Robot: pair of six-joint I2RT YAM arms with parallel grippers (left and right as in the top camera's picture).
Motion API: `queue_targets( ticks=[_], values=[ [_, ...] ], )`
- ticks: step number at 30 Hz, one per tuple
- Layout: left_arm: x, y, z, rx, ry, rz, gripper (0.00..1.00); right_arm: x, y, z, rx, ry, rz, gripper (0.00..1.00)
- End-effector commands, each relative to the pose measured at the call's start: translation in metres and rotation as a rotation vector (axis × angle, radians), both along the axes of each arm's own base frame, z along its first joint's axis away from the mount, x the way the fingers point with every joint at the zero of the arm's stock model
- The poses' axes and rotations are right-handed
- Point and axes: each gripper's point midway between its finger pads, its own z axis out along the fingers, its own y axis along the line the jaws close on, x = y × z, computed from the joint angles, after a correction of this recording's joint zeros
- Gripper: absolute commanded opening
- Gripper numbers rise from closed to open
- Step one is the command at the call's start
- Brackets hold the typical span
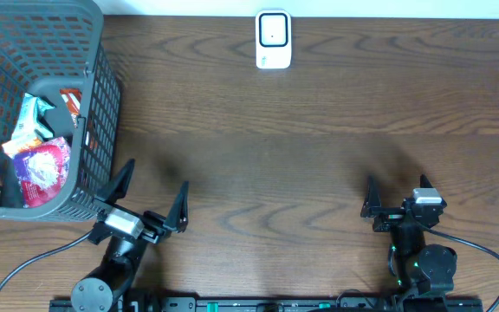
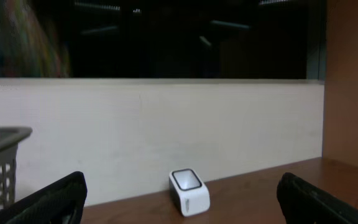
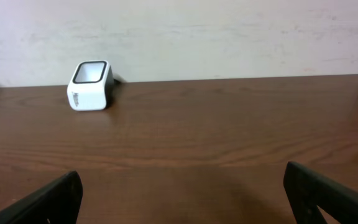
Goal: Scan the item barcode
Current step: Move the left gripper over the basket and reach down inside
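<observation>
Dark brown wood-grain surface (image 1: 275, 156) runs back to a pale wall (image 3: 229, 31), and both arms sit low along its front edge.

The left claw (image 1: 156, 178) stands wide open and holds nothing, just beside the near corner of the dark grey plastic mesh basket (image 1: 106, 113), outside its wall. The right claw (image 1: 397, 186) is likewise spread wide and empty, well apart from the basket along the same front edge.

Inside the basket, toward its near end, lies a pink-and-purple foil packet (image 1: 42, 169). A pale green-and-white packet (image 1: 33, 117) and a red-and-white one (image 1: 72, 102) are tucked behind it. None has been lifted, so the task looks to be at its start. The small white box-shaped barcode scanner (image 1: 273, 39) stands well apart from the basket, against the wall, with its dark window facing up and forward.

The left arm is the likelier one to reach in. It would do best to rise clear of the basket's rim, come straight down on the topmost packet and pinch it by an edge, so the printed code stays uncovered. No barcode can be made out from here, so which face to show the scanner is unknown.

The tall mesh wall is the main snag for a finger. Between the basket and the scanner the wood lies bare.
</observation>
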Motion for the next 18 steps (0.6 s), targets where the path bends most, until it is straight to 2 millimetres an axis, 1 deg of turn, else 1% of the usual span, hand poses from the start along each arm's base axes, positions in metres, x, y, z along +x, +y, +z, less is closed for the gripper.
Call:
queue_targets(
  ticks=[1, 7, 11, 14, 18],
  values=[
    [-0.002, -0.001, 0.020, -0.001, -0.014, -0.006, 0.98, 0.000, -0.001, -0.001, -0.007, -0.001, -0.001, 0.99],
    [0.011, 0.000, 0.032, 0.017, 0.025, 0.002, 0.98, 0.000, -0.001, -0.001, -0.007, -0.001, -0.001, 0.99],
    [0.023, 0.000, 0.052, 0.044, 0.034, 0.013, 0.98, 0.000, -0.001, -0.001, -0.007, -0.001, -0.001, 0.99],
    [0.037, 0.000, 0.070, 0.044, 0.059, 0.013, 0.98, 0.000, -0.001, -0.001, -0.007, -0.001, -0.001, 0.99],
    [0.064, 0.002, 0.093, 0.040, 0.110, 0.028, 0.98, 0.000, -0.001, -0.001, -0.007, -0.001, -0.001, 0.99]
  ],
)
